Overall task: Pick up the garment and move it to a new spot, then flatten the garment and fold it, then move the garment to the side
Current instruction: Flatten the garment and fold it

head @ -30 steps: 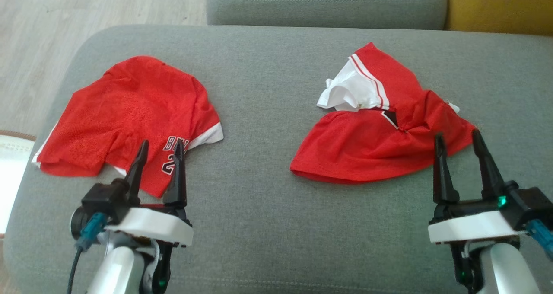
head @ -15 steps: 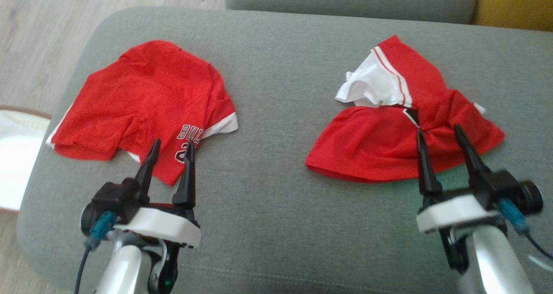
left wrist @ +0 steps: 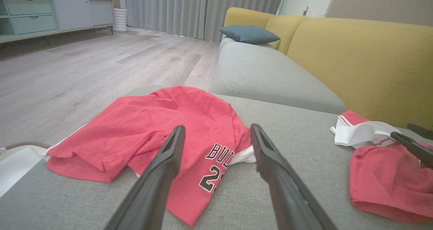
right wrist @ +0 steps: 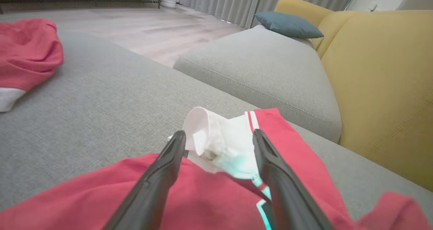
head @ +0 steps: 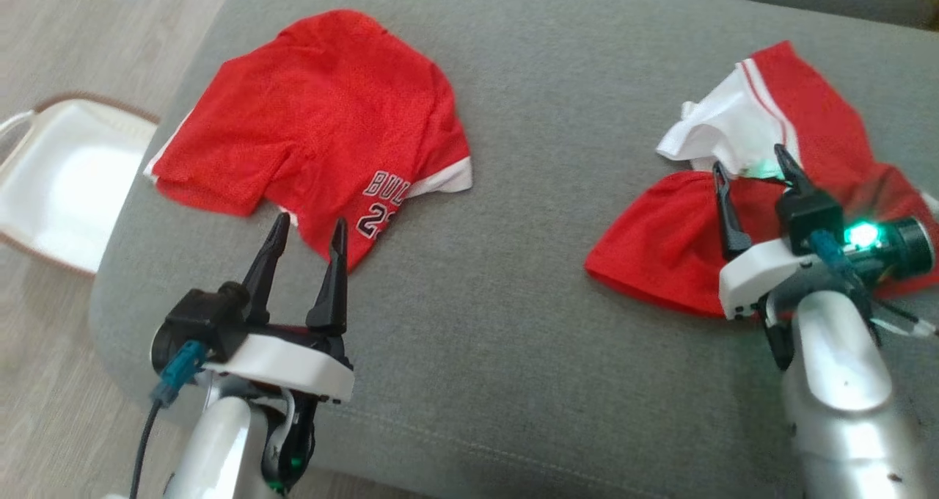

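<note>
Two red garments lie on the grey sofa cushion. A crumpled red garment with a white striped part sits at the right. My right gripper hovers open over it, fingertips beside the white fabric, with nothing held; the right wrist view shows this gripper just above the cloth. A red jersey with black lettering lies at the left, partly folded over. My left gripper stands open just short of the jersey's near corner, seen as in the left wrist view.
A white basket stands on the wood floor left of the cushion. Beyond lie another grey seat, a yellow backrest and a blue pillow. Bare cushion lies between the two garments.
The head camera has tilted and turned, shifting the whole picture. My right gripper has moved forward over the crumpled garment to its white part. The left gripper keeps its place near the jersey.
</note>
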Controlling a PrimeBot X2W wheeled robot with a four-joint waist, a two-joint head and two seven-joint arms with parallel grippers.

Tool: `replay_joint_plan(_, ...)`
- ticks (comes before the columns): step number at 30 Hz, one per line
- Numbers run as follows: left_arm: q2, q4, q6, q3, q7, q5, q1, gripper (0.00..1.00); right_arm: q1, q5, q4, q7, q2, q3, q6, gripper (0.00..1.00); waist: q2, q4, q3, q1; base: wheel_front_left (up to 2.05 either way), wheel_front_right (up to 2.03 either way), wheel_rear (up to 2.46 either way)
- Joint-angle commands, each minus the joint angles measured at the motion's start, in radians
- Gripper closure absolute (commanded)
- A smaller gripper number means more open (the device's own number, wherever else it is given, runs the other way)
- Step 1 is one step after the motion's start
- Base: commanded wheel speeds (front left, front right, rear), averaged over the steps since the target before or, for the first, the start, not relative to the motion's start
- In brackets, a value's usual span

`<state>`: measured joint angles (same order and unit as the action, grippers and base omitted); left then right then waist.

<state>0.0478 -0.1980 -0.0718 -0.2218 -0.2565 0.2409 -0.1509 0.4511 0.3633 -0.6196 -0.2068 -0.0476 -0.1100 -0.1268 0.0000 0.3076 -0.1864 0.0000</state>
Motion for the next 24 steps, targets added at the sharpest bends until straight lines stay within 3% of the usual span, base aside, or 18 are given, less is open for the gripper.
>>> replay_joint_plan(1, 0.003, 0.033, -0.006, 0.03, -0.005, 0.005, -0.038, 0.0, 0.053, 0.033, 0.0, -0.006, -0.003, 0.0, -0.004, 0.0, 0.0, 0.022, -0.022, 0.0, 0.0, 0.0, 0.0)
replay_joint_plan(3, 0.003, 0.033, -0.005, 0.027, -0.005, 0.011, -0.04, 0.0, 0.079, 0.06, -0.03, -0.005, -0.003, -0.033, -0.004, 0.0, 0.0, 0.026, -0.031, 0.0, 0.0, 0.0, 0.0)
replay_joint_plan(4, 0.003, 0.034, -0.005, 0.024, -0.005, 0.014, -0.042, 0.0, 0.091, 0.067, -0.045, -0.006, -0.003, -0.047, -0.004, 0.05, 0.0, 0.027, -0.035, 0.0, 0.0, 0.0, 0.0)
replay_joint_plan(5, 0.003, 0.035, -0.003, 0.021, -0.005, 0.018, -0.043, 0.0, 0.104, 0.068, -0.058, -0.01, -0.003, -0.057, -0.004, 0.64, 0.0, 0.027, -0.039, 0.0, 0.0, 0.0, 0.0)
replay_joint_plan(6, 0.003, 0.036, -0.001, 0.019, -0.005, 0.021, -0.045, 0.0, 0.116, 0.069, -0.069, -0.015, -0.003, -0.062, -0.004, 1.0, 0.0, 0.026, -0.043, 0.0, 0.0, 0.0, 0.0)
replay_joint_plan(11, 0.003, 0.039, 0.003, 0.016, -0.005, 0.034, -0.051, 0.0, 0.153, 0.042, -0.111, -0.038, -0.003, -0.032, -0.004, 1.0, 0.0, 0.008, -0.05, 0.0, 0.0, 0.0, 0.0)
replay_joint_plan(15, 0.003, 0.033, 0.004, 0.023, -0.005, 0.032, -0.045, 0.0, 0.163, -0.096, -0.104, -0.053, -0.003, 0.094, -0.004, 1.0, 0.0, -0.028, -0.043, 0.0, 0.0, 0.0, 0.0)
replay_joint_plan(24, 0.002, 0.024, -0.01, 0.042, -0.005, 0.013, -0.034, 0.0, 0.069, -0.476, 0.298, -0.055, -0.003, 0.507, -0.004, 1.0, 0.0, -0.104, 0.022, 0.0, 0.0, 0.0, 0.0)
